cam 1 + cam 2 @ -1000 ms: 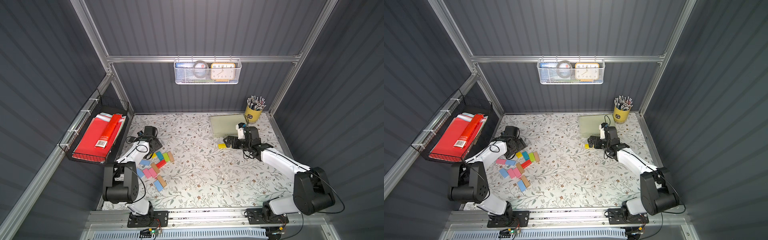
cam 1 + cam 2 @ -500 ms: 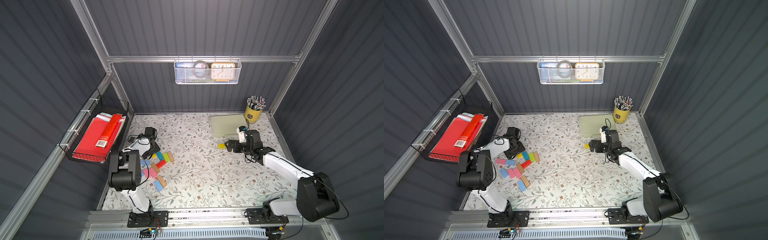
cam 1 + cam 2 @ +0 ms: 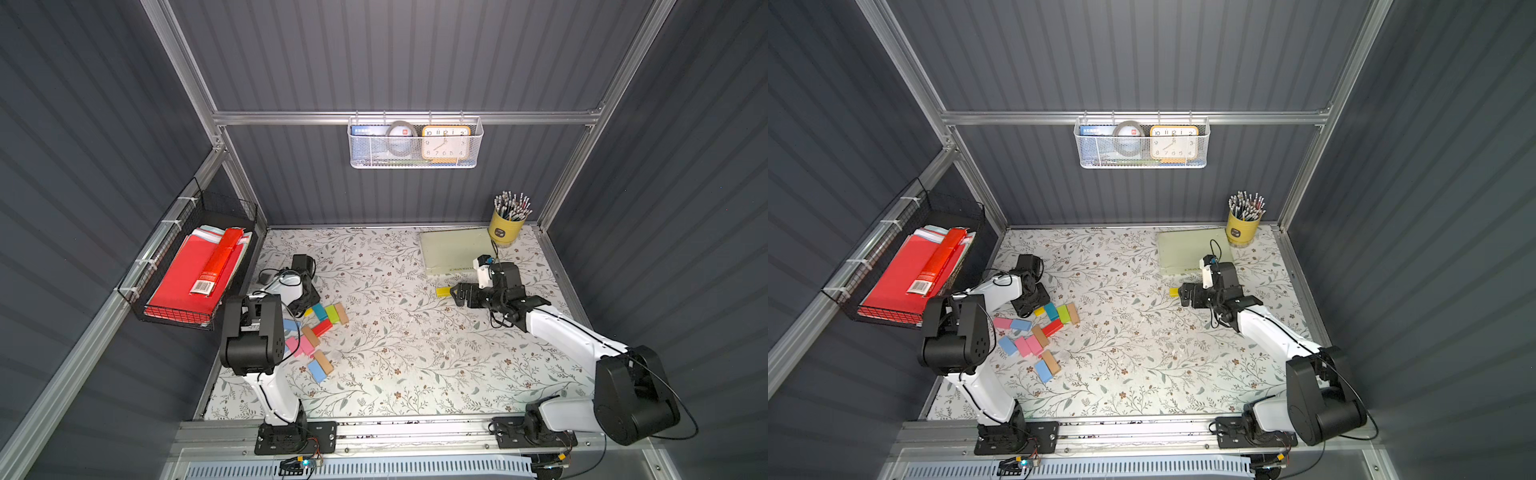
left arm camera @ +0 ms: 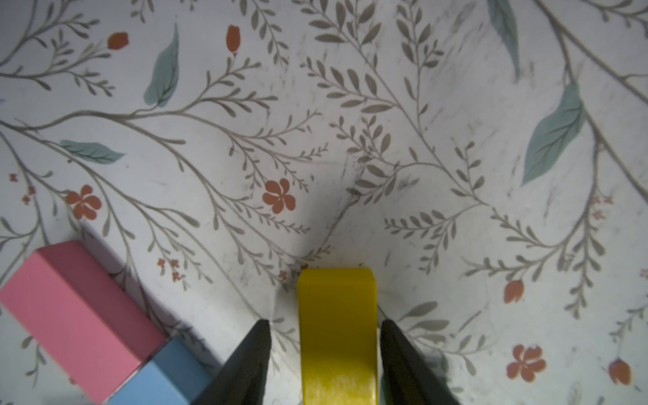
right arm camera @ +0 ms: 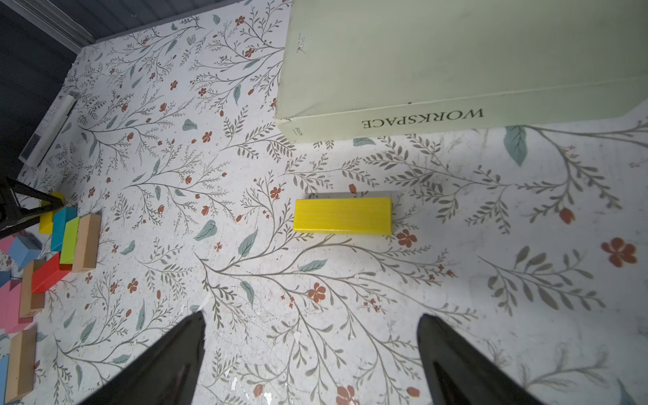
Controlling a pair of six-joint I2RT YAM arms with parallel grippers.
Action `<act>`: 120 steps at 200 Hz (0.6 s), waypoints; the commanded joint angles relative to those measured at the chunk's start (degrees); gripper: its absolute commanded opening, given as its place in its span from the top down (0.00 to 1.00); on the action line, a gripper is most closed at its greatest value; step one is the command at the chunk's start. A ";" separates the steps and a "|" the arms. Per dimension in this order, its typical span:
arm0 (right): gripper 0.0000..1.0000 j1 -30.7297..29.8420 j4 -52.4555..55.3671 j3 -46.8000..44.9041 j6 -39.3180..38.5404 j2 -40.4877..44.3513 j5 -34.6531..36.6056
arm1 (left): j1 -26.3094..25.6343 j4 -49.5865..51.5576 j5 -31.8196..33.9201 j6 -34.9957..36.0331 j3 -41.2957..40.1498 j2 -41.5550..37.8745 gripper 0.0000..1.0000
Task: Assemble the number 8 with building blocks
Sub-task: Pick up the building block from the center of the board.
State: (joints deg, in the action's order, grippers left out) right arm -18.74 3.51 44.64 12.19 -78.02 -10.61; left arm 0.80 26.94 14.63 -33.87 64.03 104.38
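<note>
Your left gripper (image 4: 324,321) straddles the pile's yellow brick (image 4: 336,308), unclenched, one finger not yet touching; a pink brick (image 4: 70,308) and blue brick (image 4: 164,377) crowd beside. Your right gripper (image 5: 312,315) gapes wide, empty, near the lone yellow brick (image 5: 343,215) by the pale book (image 5: 420,52).

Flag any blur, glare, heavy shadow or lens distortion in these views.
Left wrist view: sharp, with a soft shadow around the yellow block. Right wrist view: sharp, wide-angle stretch at the edges, faint sheen on the black fingers. In both top views: even light, no glare, steep wide-angle perspective, building blocks small but distinct.
</note>
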 commanded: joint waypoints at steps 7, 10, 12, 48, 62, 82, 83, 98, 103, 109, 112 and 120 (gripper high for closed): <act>0.01 0.02 0.62 -0.79 -0.67 0.60 0.59 | 0.28 -0.04 -0.25 1.04 1.23 1.78 0.50; 0.01 0.02 0.62 -0.79 -0.67 0.59 0.59 | 0.26 -0.04 -0.34 1.08 1.19 1.86 0.51; 0.01 0.04 0.62 -0.85 -0.74 0.63 0.64 | 0.30 -0.04 -0.45 1.13 1.25 2.05 0.52; 0.01 0.07 0.51 -1.22 -0.76 0.72 0.86 | 0.26 -0.04 -0.78 1.31 1.53 2.92 0.64; 0.01 0.08 0.47 -1.18 -0.76 0.78 0.86 | 0.26 0.09 -0.32 1.24 1.71 2.55 0.71; 0.01 0.02 0.49 -1.22 -0.76 0.98 0.95 | 0.26 0.74 -0.36 1.43 2.69 1.29 0.90; 0.01 0.02 0.47 -1.22 -0.72 1.00 1.04 | 0.26 0.79 -0.34 1.44 2.77 1.23 0.90; 0.01 0.02 0.84 -0.96 -0.46 1.33 1.08 | 0.07 0.32 0.52 4.84 4.55 -0.49 1.00; 0.01 0.02 1.05 -0.80 -0.20 1.50 1.10 | -0.07 0.58 -0.59 5.35 5.43 -1.22 1.00; 0.01 0.02 1.39 -0.53 0.14 1.72 1.53 | -0.51 0.95 -1.81 5.95 6.45 -2.30 1.00; 0.01 0.07 1.53 -0.46 0.43 1.91 1.82 | -0.80 1.19 -2.22 6.19 6.90 -2.90 1.00; 0.01 0.18 1.85 -0.26 0.95 2.44 2.71 | -2.01 2.02 -2.24 6.63 8.18 -4.51 1.00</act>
State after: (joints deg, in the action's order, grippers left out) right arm -18.74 3.81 44.10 12.23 -77.73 -9.93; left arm 0.56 27.05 13.93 -31.00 67.35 105.34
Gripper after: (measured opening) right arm 0.989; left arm 0.328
